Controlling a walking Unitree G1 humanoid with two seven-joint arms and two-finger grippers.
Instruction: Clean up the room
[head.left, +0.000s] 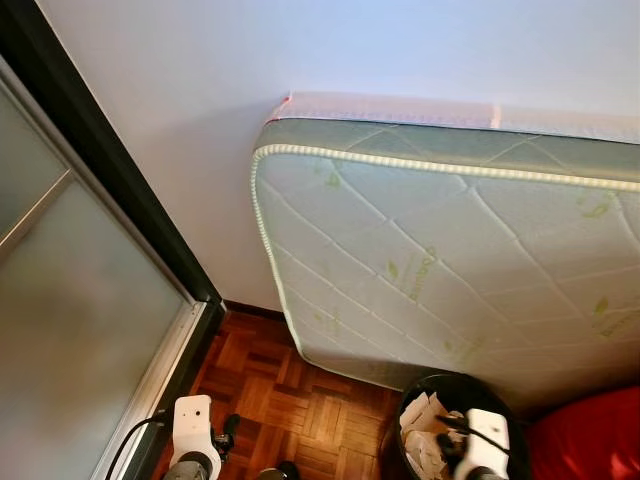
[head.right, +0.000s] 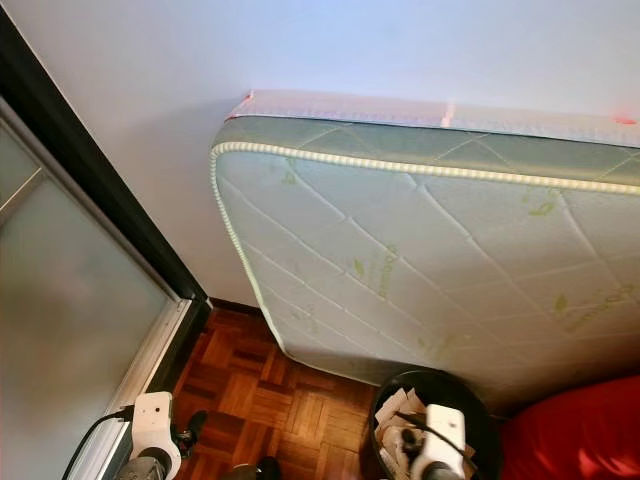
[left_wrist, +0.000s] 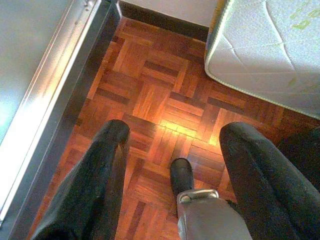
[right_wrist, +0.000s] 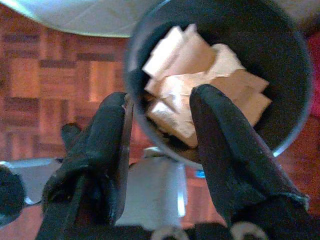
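Note:
A black round bin (head.left: 456, 381) stands on the parquet floor at the foot of the mattress, holding crumpled white and tan paper (right_wrist: 200, 75). My right arm (head.left: 487, 440) hangs over the bin. In the right wrist view my right gripper (right_wrist: 162, 100) is open just above the bin's near rim (right_wrist: 280, 60), with nothing between its fingers. My left arm (head.left: 192, 430) is low on the left beside the door track. My left gripper (left_wrist: 175, 132) is open over bare parquet, and my own foot (left_wrist: 182, 175) shows below it.
A quilted white mattress (head.left: 450, 250) leans on its side against the wall. A frosted sliding door (head.left: 70, 300) with a dark frame runs along the left. Something red (head.left: 590, 440) lies right of the bin. Parquet (head.left: 290, 400) lies between door and bin.

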